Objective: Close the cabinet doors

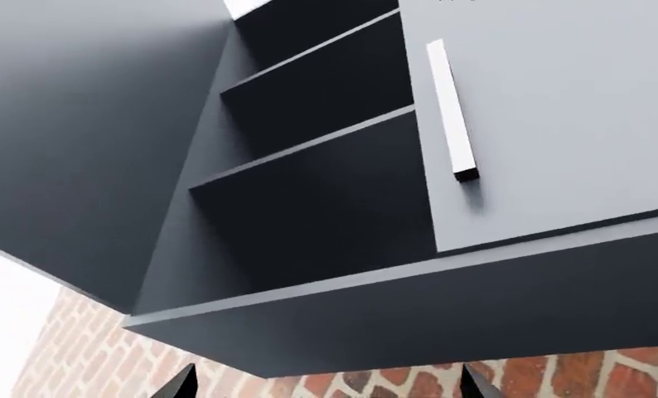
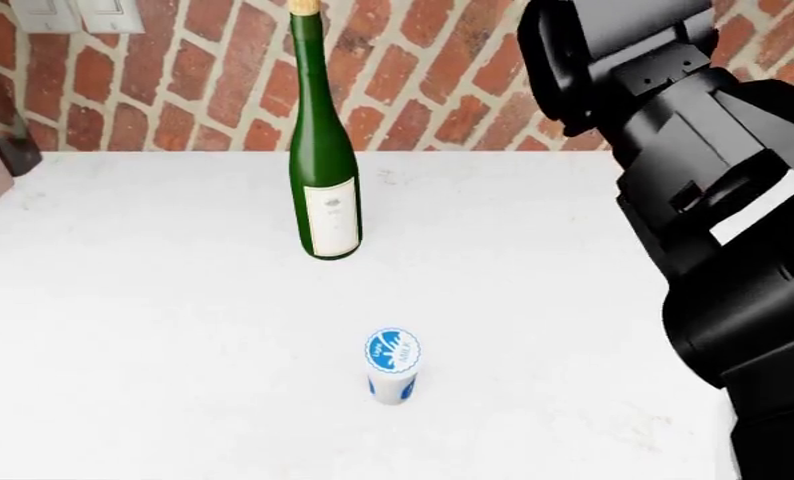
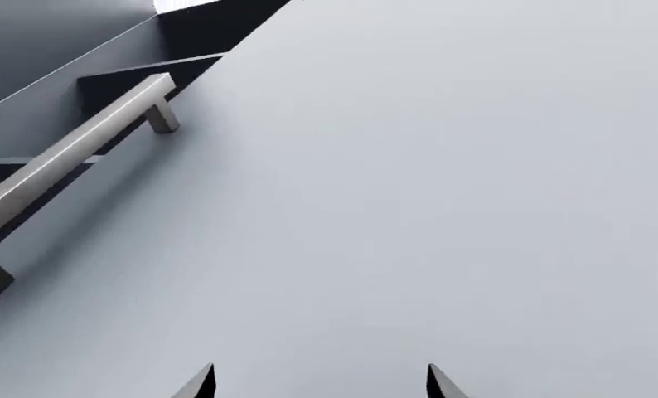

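Observation:
I see the wall cabinet from below in the left wrist view, with its dark shelves exposed. A dark panel, which looks like one open door, stands swung out beside them. The other door is pale grey with a bar handle and lies flat against the cabinet front. My left gripper is open below the cabinet's base, holding nothing. My right gripper is open, close to the grey door face, beside its handle. Neither gripper shows in the head view.
A white counter against a brick wall carries a green wine bottle and a small blue-and-white milk container. My raised right arm fills that view's right side. Wall switches sit at the upper left.

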### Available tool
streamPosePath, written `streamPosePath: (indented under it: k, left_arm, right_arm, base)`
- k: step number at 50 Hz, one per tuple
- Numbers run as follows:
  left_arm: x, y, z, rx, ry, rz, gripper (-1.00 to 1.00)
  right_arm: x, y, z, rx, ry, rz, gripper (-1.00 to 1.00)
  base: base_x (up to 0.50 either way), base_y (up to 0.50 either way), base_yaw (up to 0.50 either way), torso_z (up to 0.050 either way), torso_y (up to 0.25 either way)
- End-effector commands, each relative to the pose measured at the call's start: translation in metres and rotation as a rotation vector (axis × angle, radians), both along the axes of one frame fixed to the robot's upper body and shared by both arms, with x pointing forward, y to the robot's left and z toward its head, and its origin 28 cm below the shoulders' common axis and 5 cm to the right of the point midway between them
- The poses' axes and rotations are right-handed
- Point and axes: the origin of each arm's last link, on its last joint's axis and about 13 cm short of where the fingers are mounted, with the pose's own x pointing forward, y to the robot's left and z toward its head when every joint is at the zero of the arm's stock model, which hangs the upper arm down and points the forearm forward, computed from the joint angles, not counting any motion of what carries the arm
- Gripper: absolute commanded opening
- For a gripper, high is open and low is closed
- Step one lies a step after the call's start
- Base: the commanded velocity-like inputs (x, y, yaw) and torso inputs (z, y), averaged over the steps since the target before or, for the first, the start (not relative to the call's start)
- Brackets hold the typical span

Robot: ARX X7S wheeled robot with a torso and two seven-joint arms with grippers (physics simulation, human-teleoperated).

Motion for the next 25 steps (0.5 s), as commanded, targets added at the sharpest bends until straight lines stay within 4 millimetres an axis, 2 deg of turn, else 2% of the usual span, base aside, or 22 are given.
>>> streamPosePath:
  k: [1,2,3,4,5,6,7,8,9,12,14,17,20,25]
  left_arm:
    - [0.017,-0.009,0.001,0.018,-0.019,-0.079,1.0]
    - [0.016,-0.008,0.005,0.004,-0.039,-0.105,1.0]
    - [0.015,-0.007,0.006,0.004,-0.042,-0.109,1.0]
    - [0.014,-0.008,0.01,-0.004,-0.055,-0.132,1.0]
    - [0.013,-0.009,0.011,-0.003,-0.061,-0.147,1.0]
    - [0.012,-0.013,0.013,0.008,-0.074,-0.174,1.0]
    - [0.012,-0.014,0.013,0.01,-0.078,-0.19,1.0]
    - [0.01,-0.018,0.013,0.019,-0.087,-0.219,1.0]
    - [0.01,-0.021,0.014,0.019,-0.091,-0.233,1.0]
    - [0.001,-0.028,0.019,0.02,-0.112,-0.276,1.0]
    - [-0.009,-0.03,0.019,0.021,-0.126,-0.298,1.0]
    - [-0.022,-0.029,0.019,0.027,-0.153,-0.297,1.0]
    - [-0.031,-0.03,0.021,0.046,-0.146,-0.276,1.0]
    - [-0.038,-0.03,0.022,0.04,-0.16,-0.28,1.0]
  right_arm:
    - [-0.018,-0.058,0.014,0.059,0.037,-0.214,1.0]
    - [-0.032,-0.08,0.015,0.108,0.012,-0.308,1.0]
    - [-0.046,-0.071,0.01,0.167,0.018,-0.267,1.0]
    - [-0.062,-0.082,0.004,0.187,-0.008,-0.29,1.0]
    - [-0.079,-0.077,-0.005,0.191,-0.025,-0.233,1.0]
    - [-0.098,-0.078,-0.018,0.232,-0.04,-0.201,1.0]
    - [-0.117,-0.067,-0.03,0.21,-0.033,-0.127,1.0]
    - [-0.137,-0.069,-0.051,0.267,-0.04,-0.113,1.0]
    - [-0.158,-0.061,-0.071,0.261,-0.029,-0.046,1.0]
    - [-0.232,-0.05,-0.118,0.313,0.019,0.18,1.0]
    - [-0.247,-0.055,-0.14,0.38,0.061,0.178,1.0]
    - [-0.258,-0.06,-0.173,0.34,0.062,0.105,1.0]
    - [-0.274,-0.062,-0.183,0.305,0.012,0.146,1.0]
    - [-0.275,-0.061,-0.183,0.321,0.022,0.143,1.0]
  base:
    - [0.0,0.0,0.0,0.0,0.0]
    - [0.0,0.0,0.0,0.0,0.0]
    - [0.0,0.0,0.0,0.0,0.0]
    - [0.0,0.0,0.0,0.0,0.0]
    - [0.0,0.0,0.0,0.0,0.0]
    - [0.0,0.0,0.0,0.0,0.0]
    - [0.0,0.0,0.0,0.0,0.0]
    - [0.0,0.0,0.0,0.0,0.0]
    - [0.0,0.0,0.0,0.0,0.0]
    - [0.0,0.0,0.0,0.0,0.0]
    - [0.0,0.0,0.0,0.0,0.0]
    - [0.0,0.0,0.0,0.0,0.0]
    - [-0.02,0.0,0.0,0.0,0.0]
    - [-0.3,0.0,0.0,0.0,0.0]
